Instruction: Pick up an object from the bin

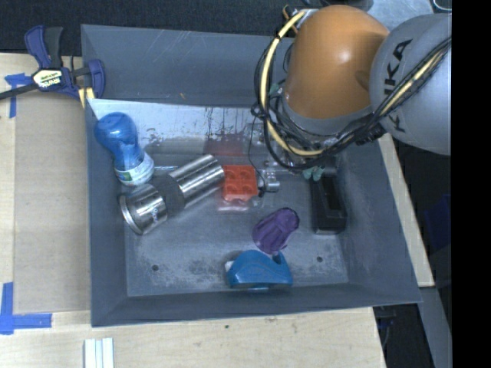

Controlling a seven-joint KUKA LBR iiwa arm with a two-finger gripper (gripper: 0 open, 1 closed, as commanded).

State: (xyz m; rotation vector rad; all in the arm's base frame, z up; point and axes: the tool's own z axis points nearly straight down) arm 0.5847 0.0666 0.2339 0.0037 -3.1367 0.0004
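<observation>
Camera view: arm lettered KUKA near red block.

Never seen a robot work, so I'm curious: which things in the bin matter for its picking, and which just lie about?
In play: gripper, close beside the orange-red toy block; grey bin.

Lying about: blue bottle, metal cup, purple object, blue curved object, black block.

- Grey metal bin, with reddish smears on its far wall.
- Blue plastic bottle, with a white-and-green label band.
- Shiny silver metal cylinder, with a black band at its middle.
- Red-orange studded plastic block.
- Purple crumpled lump.
- Bright blue rounded plastic piece.
- Black rectangular block.
- Orange domed arm cover, ringed by yellow and black cables.
</observation>
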